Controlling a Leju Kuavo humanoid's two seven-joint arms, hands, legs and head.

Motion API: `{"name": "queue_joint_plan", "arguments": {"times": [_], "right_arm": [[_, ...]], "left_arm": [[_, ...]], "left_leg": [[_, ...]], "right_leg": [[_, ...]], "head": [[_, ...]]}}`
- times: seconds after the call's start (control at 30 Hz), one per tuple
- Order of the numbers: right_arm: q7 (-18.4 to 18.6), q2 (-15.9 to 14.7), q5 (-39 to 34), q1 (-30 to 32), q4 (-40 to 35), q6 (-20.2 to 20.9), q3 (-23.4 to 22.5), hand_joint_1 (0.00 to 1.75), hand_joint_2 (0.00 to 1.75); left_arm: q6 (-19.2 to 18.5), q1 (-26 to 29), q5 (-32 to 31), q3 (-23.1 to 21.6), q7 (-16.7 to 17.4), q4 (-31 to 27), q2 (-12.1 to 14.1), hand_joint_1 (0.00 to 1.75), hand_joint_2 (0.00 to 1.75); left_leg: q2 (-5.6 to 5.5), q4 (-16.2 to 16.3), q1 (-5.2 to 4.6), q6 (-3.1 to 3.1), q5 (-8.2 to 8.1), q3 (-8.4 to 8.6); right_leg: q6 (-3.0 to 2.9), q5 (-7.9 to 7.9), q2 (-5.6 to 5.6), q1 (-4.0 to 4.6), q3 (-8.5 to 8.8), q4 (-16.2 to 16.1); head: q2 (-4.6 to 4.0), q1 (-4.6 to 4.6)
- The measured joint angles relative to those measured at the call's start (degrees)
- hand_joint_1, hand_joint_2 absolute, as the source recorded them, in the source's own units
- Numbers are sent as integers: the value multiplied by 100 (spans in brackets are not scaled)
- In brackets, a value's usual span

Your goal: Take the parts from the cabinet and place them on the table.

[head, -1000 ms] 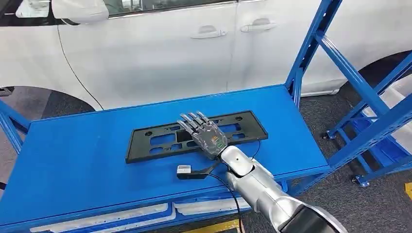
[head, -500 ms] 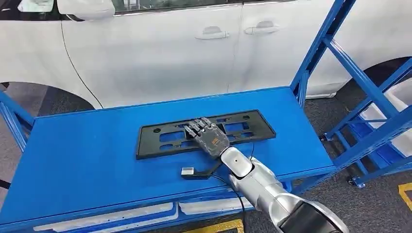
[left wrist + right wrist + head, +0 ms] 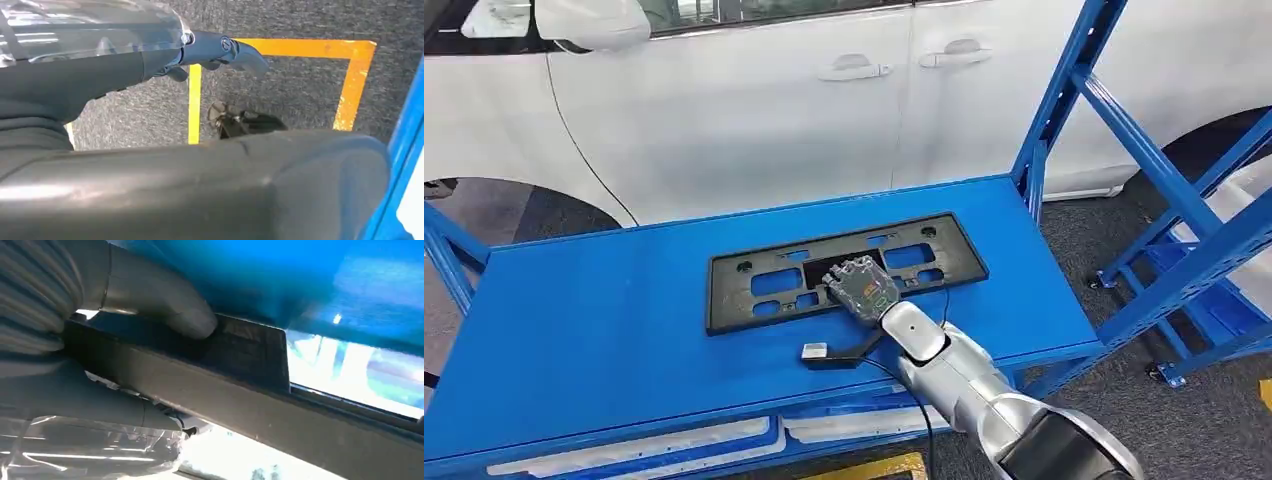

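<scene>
The right hand (image 3: 861, 285) grips the near long edge of the black plate frame (image 3: 844, 269), thumb (image 3: 165, 310) against one face. The frame lies flat mid-counter (image 3: 604, 330), its long axis running left to right, right end slightly farther. Behind stands a white car (image 3: 754, 100).

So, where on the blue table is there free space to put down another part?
The blue metal table is bare on its left half, between its left edge and the flat black plastic frame. A narrower bare strip lies between the frame and the right edge. The middle is crowded: the right hand grips the frame, and its small black wrist camera juts out beside it.
</scene>
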Motion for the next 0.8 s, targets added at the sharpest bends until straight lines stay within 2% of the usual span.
{"name": "queue_joint_plan", "arguments": {"times": [0.03, 0.07, 0.13, 0.17, 0.2, 0.3, 0.33, 0.37, 0.4, 0.43, 0.47, 0.5, 0.53, 0.57, 0.6, 0.63, 0.67, 0.7, 0.8], "right_arm": [[-7, 0, 0, -1, 11, -2, 0, 175, 175], [-6, 0, 0, -4, 17, -2, 0, 175, 175], [-6, 11, -4, -19, 28, -7, 0, 175, 175], [-9, 11, -19, -22, 33, -9, 0, 175, 175], [-17, 9, -33, -25, 41, -15, 0, 175, 175], [-90, 9, -105, -26, 46, -88, -7, 175, 175], [-138, 7, -142, -29, 46, -105, -26, 175, 175], [-208, 7, -210, -29, 46, -125, -48, 175, 175], [-314, 7, -316, -26, 46, -161, -68, 175, 175], [-471, 4, -512, 4, 26, -233, -113, 175, 175], [-685, 4, -775, 57, -18, -311, -173, 175, 175], [-1077, 2, -1235, 135, -134, -389, -265, 175, 175], [-1629, -15, -1885, 216, -348, -392, -401, 175, 175], [-2240, -37, -2659, 314, -688, -222, -554, 175, 175], [-2815, -76, -3585, 424, -1157, 1, -707, 175, 175], [-3175, -111, -4509, 538, -1713, 293, -856, 175, 175], [-3246, -148, -5271, 633, -2199, 584, -979, 175, 175], [-3239, -179, -5831, 694, -2598, 805, -1076, 175, 175], [-3517, -265, -6841, 1085, -3660, 1500, -1283, 175, 175]], "left_arm": [[0, 6, 0, 2, -2, 0, 0, 0, 0], [0, 6, 0, 2, -4, 0, 4, 0, 0], [-22, 2, 0, 2, -72, 0, 13, 0, 0], [-39, 0, 0, 0, -139, 0, 15, 0, 0], [-65, -5, 0, 0, -236, 0, 15, 0, 175], [-131, 5, 0, 0, -426, 0, 13, 0, 175], [-138, 3, 0, 0, -459, 0, 13, 0, 175], [-164, -6, 0, 0, -463, 0, 11, 0, 175], [-186, -9, 0, 0, -466, 0, 13, 0, 175], [-216, -14, 0, 0, -487, 0, 13, 0, 175], [-243, -17, 2, 2, -518, 0, 13, 0, 175], [-278, -16, 2, 2, -546, 0, 13, 0, 175], [-326, -13, 2, 6, -536, 0, 13, 0, 175], [-339, -16, 2, 29, -476, 0, 11, 0, 175], [-341, -14, 2, 63, -383, 0, 7, 0, 175], [-339, -13, 0, 107, -300, 0, 0, 0, 175], [-334, -16, 0, 146, -252, 4, -15, 0, 175], [-330, -26, 0, 177, -218, 4, -17, 0, 175], [-288, -27, 0, 297, -43, 4, -17, 0, 175]], "left_leg": [[0, -83, 0, 4, 113, 32], [0, -403, 0, 11, 326, 190], [3, -1522, 1, 52, 853, 746], [3, -1846, -9, 83, 831, 901], [-6, -1886, -35, 127, 842, 910], [-4, -1866, -61, 204, 844, 888], [12, -1944, 13, 264, 892, 919], [21, -1959, 0, 289, 904, 927], [24, -1958, 0, 312, 909, 917], [26, -1955, -6, 316, 912, 902], [25, -1953, -9, 317, 912, 892], [25, -1948, -9, 316, 912, 887], [25, -1943, -9, 318, 907, 894], [24, -1939, -7, 310, 895, 912], [25, -1939, -6, 297, 881, 944], [27, -1939, -7, 280, 861, 981], [27, -1939, -6, 263, 847, 998], [23, -1911, -51, 218, 819, 996], [17, -1953, -26, 130, 837, 995]], "right_leg": [[1, -1, 0, 0, 8, 1], [5, -6, 2, 0, 18, 3], [34, -26, 8, -1, 47, 13], [58, -36, 10, 19, 44, 21], [91, -40, 23, 41, 21, 43], [180, -10, 24, 13, 23, 6], [219, -54, 26, 26, 8, 50], [239, -189, 23, 21, -54, 215], [250, -413, 24, 12, -228, 569], [265, -655, 23, 0, -470, 1071], [276, -830, 22, -6, -698, 1532], [283, -899, 22, -6, -866, 1860], [285, -839, 22, -7, -893, 1899], [277, -625, 21, -9, -780, 1633], [257, -355, 21, -7, -541, 1169], [222, -84, 19, -5, -234, 568], [170, 40, 19, 8, 0, 120], [160, -21, 11, 39, 36, 10], [95, -13, 7, 67, 11, 14]], "head": [[0, 2], [0, 2], [0, 0], [0, 2], [0, 2], [0, 2], [0, 0], [0, 2], [0, 2], [0, 2], [0, 2], [0, 2], [0, 2], [0, 2], [0, 2], [0, 2], [0, 2], [0, 2], [0, 2]]}}
